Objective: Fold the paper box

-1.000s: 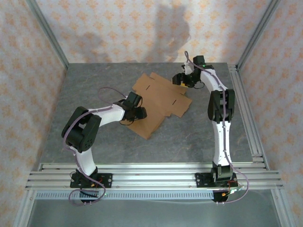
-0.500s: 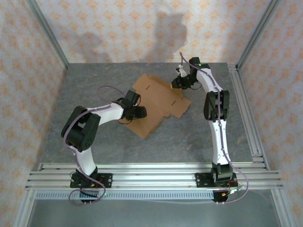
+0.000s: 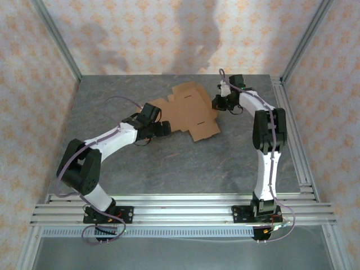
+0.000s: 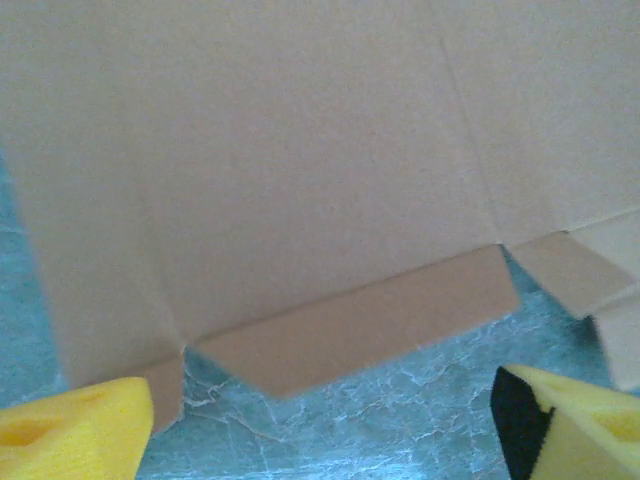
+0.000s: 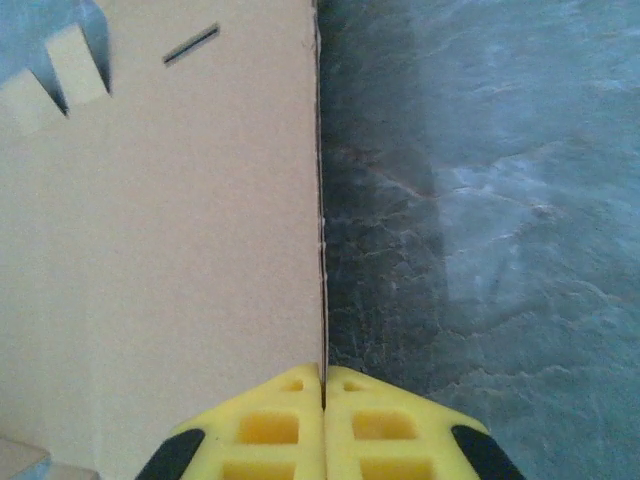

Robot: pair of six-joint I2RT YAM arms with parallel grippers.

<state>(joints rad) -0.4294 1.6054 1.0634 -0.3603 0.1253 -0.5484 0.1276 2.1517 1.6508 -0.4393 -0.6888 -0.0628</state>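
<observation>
- I am viewing the paper box (image 3: 188, 109) lying flat on the table (image 3: 169, 163);
- left gripper (image 4: 320, 420) is standing wide beside its flap;
- right gripper (image 5: 322, 372) is pinching its edge.

From here I see a grey, marble-veined tabletop (image 3: 169, 163). On it lies one unfolded brown die-cut cardboard sheet (image 3: 188, 109), toward the far middle, its flaps and slots visible, with grey surface showing on every side.

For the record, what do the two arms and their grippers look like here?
The left arm and right arm each have white links, black joints and a lilac cable alongside. The left gripper and right gripper have yellow fingers with black edges.
</observation>
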